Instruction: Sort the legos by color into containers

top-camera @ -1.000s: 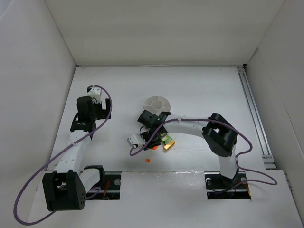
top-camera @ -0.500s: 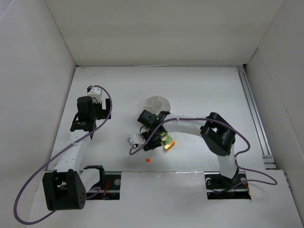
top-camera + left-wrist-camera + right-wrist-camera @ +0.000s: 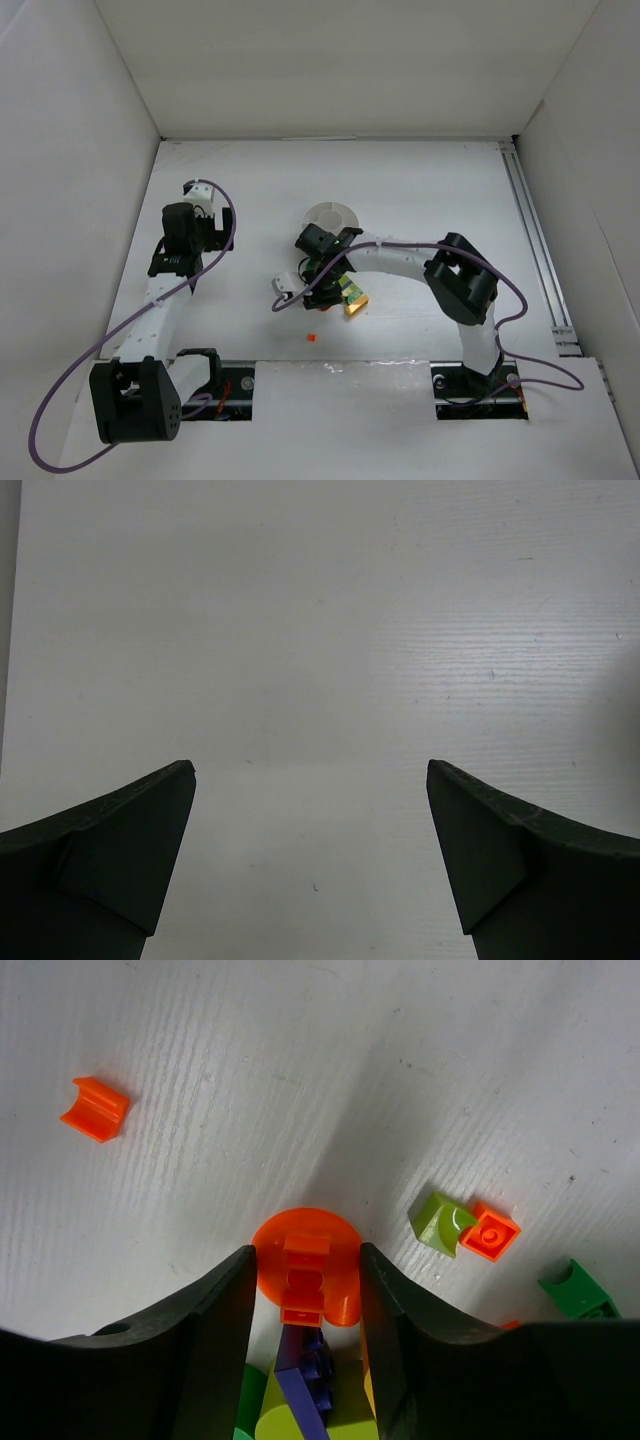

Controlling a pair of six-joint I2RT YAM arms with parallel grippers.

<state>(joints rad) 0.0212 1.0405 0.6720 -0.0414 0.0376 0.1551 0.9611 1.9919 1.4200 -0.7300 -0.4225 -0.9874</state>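
Legos lie on the table just on the near side of the white dish, none visibly in it. Your right gripper is part open around the orange disc, and the disc looks joined to a purple bit and a yellow-green clump. Close on the disc, then lift slowly and straight up, and check whether the clump comes along. The right arm reaches leftward, wrist tipped down over the pile. Your left gripper hangs spread wide over the table, well apart.
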